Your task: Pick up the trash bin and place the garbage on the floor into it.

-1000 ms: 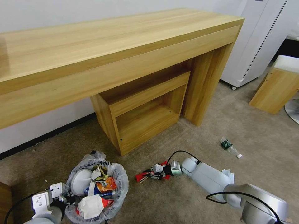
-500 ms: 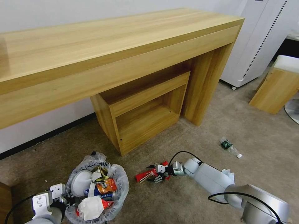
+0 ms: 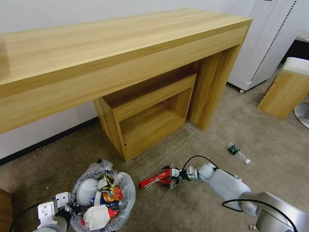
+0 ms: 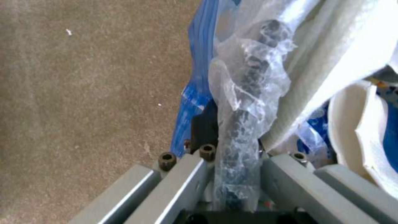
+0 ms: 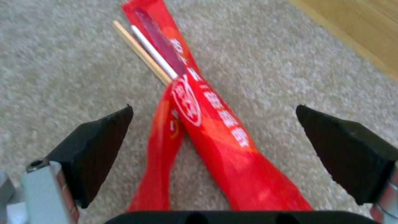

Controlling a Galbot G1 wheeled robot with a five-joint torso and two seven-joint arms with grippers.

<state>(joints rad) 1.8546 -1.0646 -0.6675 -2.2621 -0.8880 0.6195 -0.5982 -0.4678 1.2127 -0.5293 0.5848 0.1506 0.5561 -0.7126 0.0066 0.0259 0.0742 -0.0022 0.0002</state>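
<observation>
The trash bin (image 3: 124, 193), lined with a crinkly plastic bag, stands on the beige floor (image 3: 206, 145) at lower left. It holds white paper, an orange packet and cartons. My left gripper (image 3: 72, 206) is shut on the bag-covered rim (image 4: 248, 93), which runs between its fingers (image 4: 186, 174). My right gripper (image 3: 169, 177) is low over the carpet and open. Its black pads (image 5: 95, 146) stand on either side of two red wrappers (image 5: 207, 124), without touching them. A wooden stick (image 5: 141, 53) lies against these wrappers (image 3: 154, 179). A green-label bottle (image 3: 236, 151) lies farther right.
A long wooden desk (image 3: 128, 48) spans the back, with an open shelf unit (image 3: 148, 122) under it close behind the wrappers. A white appliance on casters (image 3: 267, 42) and a wooden stool (image 3: 286, 90) stand at the right. Bare carpet lies between bin and wrappers.
My right gripper has drawn back a little to the right and spread its fingers wide; the red wrappers stay on the carpet. The bin and left gripper have shifted slightly right.
</observation>
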